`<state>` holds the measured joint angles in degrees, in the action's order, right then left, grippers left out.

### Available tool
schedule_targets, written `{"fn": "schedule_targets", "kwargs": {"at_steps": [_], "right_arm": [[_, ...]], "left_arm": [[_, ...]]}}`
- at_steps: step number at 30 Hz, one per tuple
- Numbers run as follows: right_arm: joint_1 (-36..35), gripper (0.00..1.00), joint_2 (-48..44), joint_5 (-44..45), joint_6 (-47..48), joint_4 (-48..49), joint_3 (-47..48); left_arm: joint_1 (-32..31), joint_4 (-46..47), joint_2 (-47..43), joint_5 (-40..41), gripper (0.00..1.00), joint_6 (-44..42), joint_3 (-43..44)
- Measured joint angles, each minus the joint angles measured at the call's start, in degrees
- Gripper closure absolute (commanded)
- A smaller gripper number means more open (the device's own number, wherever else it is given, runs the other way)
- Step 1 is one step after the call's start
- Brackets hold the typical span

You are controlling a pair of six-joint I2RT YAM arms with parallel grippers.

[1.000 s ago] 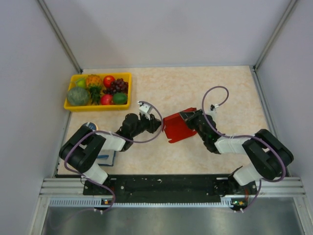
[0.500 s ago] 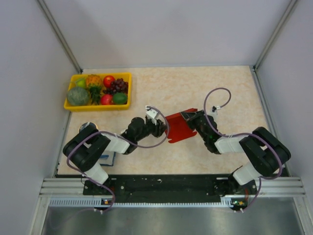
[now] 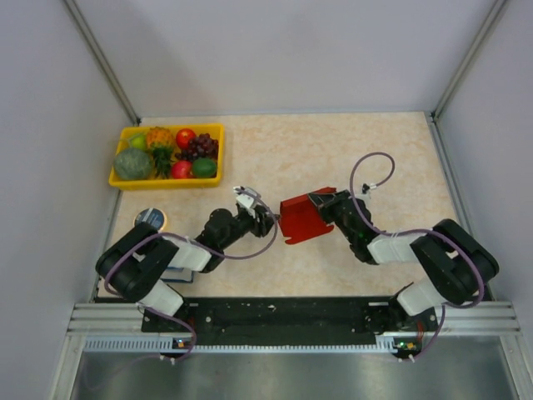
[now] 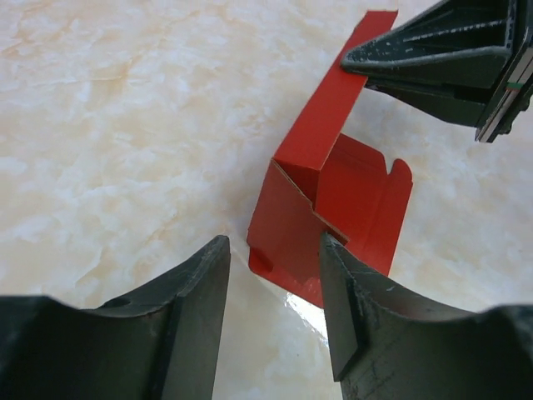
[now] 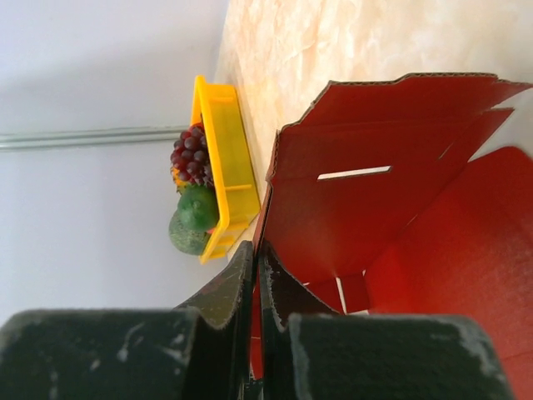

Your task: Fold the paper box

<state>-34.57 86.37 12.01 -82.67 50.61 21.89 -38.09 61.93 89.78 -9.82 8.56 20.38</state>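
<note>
The red paper box stands partly folded mid-table, its panels raised. My right gripper is shut on the upper edge of one panel; in the right wrist view that gripper pinches the thin red wall. My left gripper sits just left of the box, open. In the left wrist view its gripper has the box's near corner between the finger tips, and only bare table below it. The right gripper's dark fingers show at the top right of that view.
A yellow tray of toy fruit sits at the back left, also seen as the yellow tray in the right wrist view. A small round disc lies by the left arm. Grey walls enclose the table on three sides.
My left gripper reached the box's left edge half a second ago, then drew back slightly left and opened wider. The right gripper kept its hold; the box barely shifted.
</note>
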Motion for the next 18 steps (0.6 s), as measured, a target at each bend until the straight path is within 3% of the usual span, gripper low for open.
{"fn": "schedule_targets", "kwargs": {"at_steps": [4,7,11,13,18], "right_arm": [[-0.02,1.00,-3.76,0.52,-0.48,-9.94,2.60],[-0.09,1.00,-5.99,1.68,-1.66,-18.05,4.98],[-0.39,1.00,-6.91,2.51,-3.91,-22.84,6.51],[-1.03,1.00,-6.91,3.72,-4.46,-23.19,6.62],[-2.62,1.00,-6.75,5.86,-4.55,-19.47,4.57]], "left_arm": [[1.31,-2.84,-5.44,0.87,0.69,3.41,-1.51],[1.38,-11.87,-8.07,6.64,0.76,5.84,0.07],[1.68,-26.71,-7.87,12.33,0.66,8.55,5.84],[1.84,-28.55,-8.00,13.00,0.56,9.60,6.58],[1.86,-29.11,-10.10,14.21,0.54,11.58,4.24]]}}
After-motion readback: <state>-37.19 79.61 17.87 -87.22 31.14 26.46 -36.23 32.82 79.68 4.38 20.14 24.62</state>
